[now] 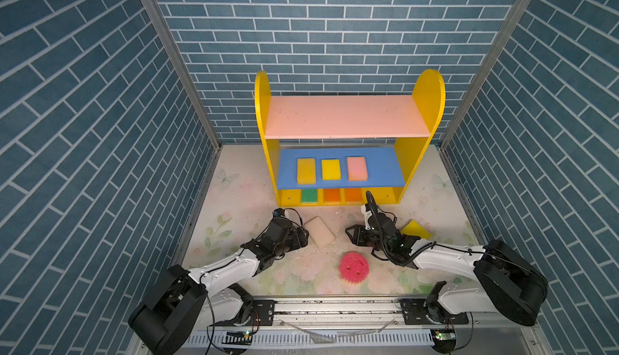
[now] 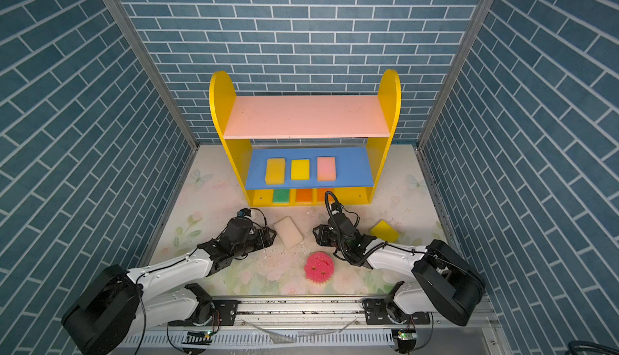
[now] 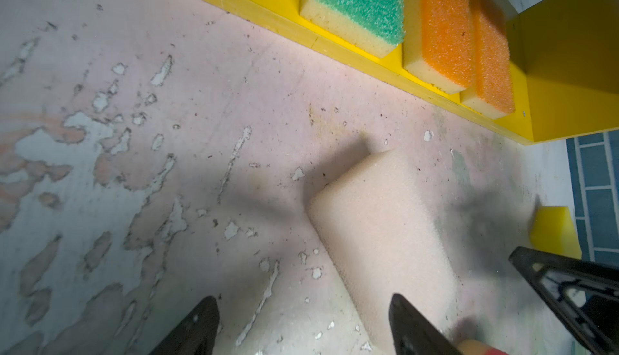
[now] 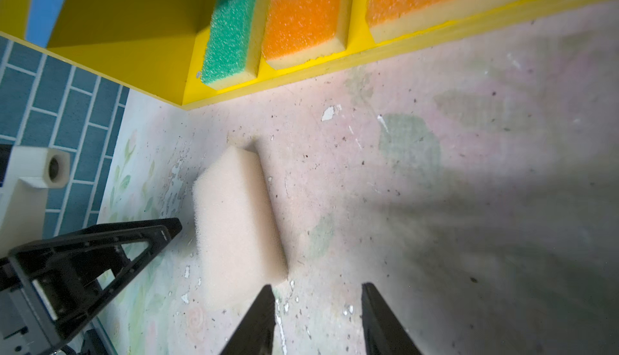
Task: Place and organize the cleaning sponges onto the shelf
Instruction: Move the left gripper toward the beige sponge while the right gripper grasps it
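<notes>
While the cream sponge (image 1: 320, 232) is lying flat and slanted on the bench (image 1: 234, 209), the left tool (image 1: 303, 236) is sitting wide and empty just beside its left edge. The right tool (image 1: 350, 235) is sitting narrower, empty, near its other side. The left wrist view is showing one finger (image 3: 412, 323) overlapping the pale foam. Only the top views are showing three sponges (image 1: 331, 169) on the shelf's (image 1: 430, 102) blue board.
</notes>
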Motion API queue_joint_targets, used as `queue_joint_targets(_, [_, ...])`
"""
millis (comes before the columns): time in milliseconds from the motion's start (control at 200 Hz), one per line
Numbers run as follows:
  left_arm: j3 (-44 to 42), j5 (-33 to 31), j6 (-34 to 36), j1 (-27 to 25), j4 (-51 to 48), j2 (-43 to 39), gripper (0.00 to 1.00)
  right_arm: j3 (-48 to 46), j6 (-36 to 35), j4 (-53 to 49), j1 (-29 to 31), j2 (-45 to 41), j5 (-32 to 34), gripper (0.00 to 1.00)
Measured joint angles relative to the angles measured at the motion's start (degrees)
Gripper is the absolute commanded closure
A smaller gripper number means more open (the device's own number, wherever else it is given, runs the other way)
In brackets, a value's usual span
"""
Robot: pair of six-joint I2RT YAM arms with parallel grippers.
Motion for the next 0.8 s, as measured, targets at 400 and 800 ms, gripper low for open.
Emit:
queue_joint_targets(400, [0.98,0.07,-0.68,0.00,8.79,6.91,0.17,11.32,0.96,-3.54,5.33,11.28,-1.31,0.52])
queue_joint_targets(800, [1.42,0.31,-0.85,0.00,12.13,9.49,0.20,13.92,0.94,-3.80,7.02,15.58,-2.10,0.64])
